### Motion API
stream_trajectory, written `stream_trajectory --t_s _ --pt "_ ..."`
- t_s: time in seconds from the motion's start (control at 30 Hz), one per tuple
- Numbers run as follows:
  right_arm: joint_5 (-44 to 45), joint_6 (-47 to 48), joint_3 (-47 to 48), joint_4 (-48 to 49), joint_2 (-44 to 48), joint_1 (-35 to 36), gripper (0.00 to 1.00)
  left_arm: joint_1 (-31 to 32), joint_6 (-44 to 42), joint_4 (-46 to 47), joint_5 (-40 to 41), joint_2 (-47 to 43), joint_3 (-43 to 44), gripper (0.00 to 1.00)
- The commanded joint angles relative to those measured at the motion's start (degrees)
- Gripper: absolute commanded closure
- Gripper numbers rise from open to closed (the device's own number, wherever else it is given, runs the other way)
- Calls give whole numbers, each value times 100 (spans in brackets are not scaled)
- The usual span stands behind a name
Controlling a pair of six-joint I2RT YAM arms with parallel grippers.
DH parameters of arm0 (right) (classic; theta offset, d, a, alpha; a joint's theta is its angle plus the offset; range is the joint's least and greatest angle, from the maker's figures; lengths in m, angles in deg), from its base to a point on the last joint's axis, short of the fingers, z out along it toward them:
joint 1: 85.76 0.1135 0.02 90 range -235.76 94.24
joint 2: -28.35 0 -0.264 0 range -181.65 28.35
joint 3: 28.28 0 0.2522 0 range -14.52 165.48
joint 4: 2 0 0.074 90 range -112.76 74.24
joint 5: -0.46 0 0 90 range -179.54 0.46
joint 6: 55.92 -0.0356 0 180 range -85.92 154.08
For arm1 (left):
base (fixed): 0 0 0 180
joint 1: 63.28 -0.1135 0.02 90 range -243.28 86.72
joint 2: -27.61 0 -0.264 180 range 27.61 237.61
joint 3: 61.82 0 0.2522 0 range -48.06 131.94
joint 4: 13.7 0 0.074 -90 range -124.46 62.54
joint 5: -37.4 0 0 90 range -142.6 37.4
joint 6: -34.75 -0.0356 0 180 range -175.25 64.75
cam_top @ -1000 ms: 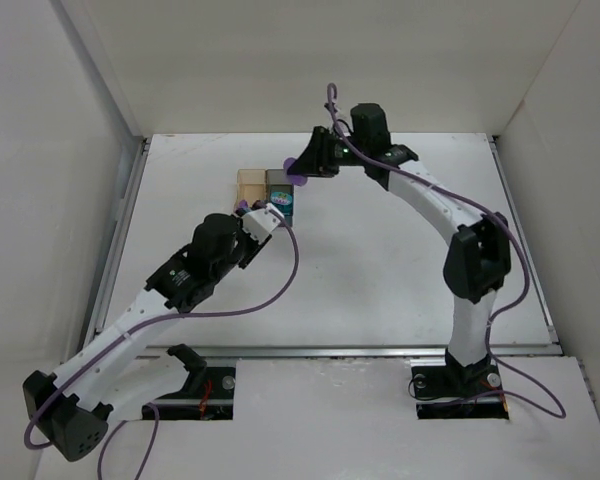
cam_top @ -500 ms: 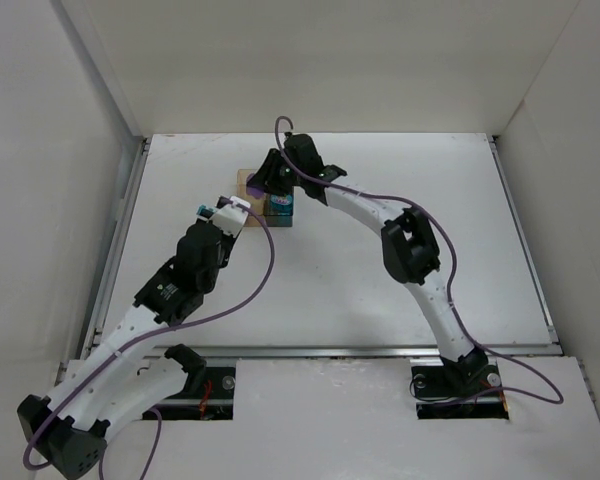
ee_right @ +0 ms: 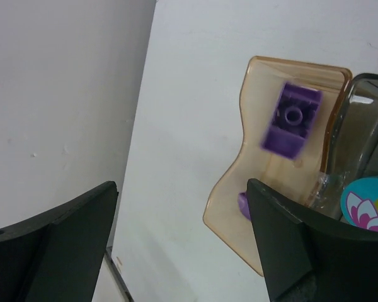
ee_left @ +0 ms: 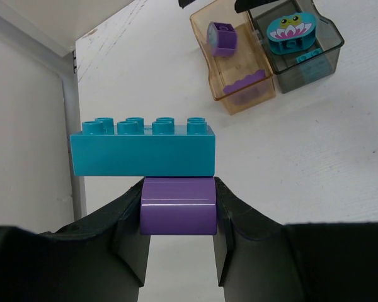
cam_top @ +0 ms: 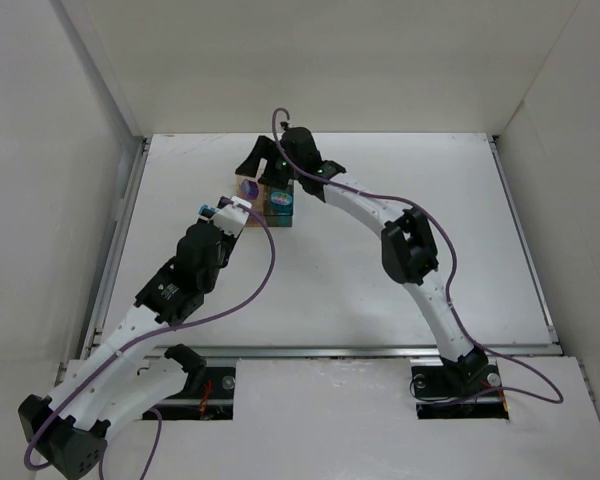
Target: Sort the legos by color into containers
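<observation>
White table (cam_top: 330, 290) inside plain white walls carries both containers, side by side and touching; take the amber container (ee_left: 233, 63) as your reference. Inside it you see one purple brick (ee_left: 222, 34), tilted and slightly blurred, so you cannot tell whether it rests on the floor of the box; a second purple piece (ee_left: 242, 87) sits at its near end. Directly beside the amber container, on its right, the grey container (ee_left: 296, 50) holds a teal piece (ee_left: 288, 28) printed with a flower face. Judge these pieces as correctly sorted.

The right gripper (ee_right: 181, 189) hangs above the amber container; its jaws are spread wide, with nothing between them. The left gripper (ee_left: 178, 195), nearer the arm bases and left of the amber container, pinches a purple block (ee_left: 178, 214); a long teal brick (ee_left: 142, 151) is stacked on top of that block. Judge this joined pair as the work left; it holds two colours in one stack; expect to separate them before each goes to its container.
</observation>
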Motion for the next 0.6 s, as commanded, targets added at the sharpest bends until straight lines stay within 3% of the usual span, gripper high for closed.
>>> stream_trajectory --t_s 0.0,0.1,0.2,0.27,0.3,0.37,0.57 --pt "15 212 -198 222 207 94 11 -47 -35 280 -71 -37 -36 100" --pt "-142 370 -437 222 611 33 11 -47 -88 333 -255 -37 69 100" --pt "-870 1299 -630 222 1260 -29 11 -47 -141 280 -860 -90 175 100" --pt "-1572 2141 -920 222 1875 -187 9 -47 -411 280 -1700 -299 175 100" --pt "-2333 2337 -1112 222 2112 -396 9 -47 -526 280 -2010 -361 228 100" --pt "-2961 2732 -1911 222 2909 -661 9 -47 -807 350 -2852 -484 228 100" --pt "-4413 3297 -3862 222 4495 -1172 8 -47 -1590 710 -4113 -91 403 100"
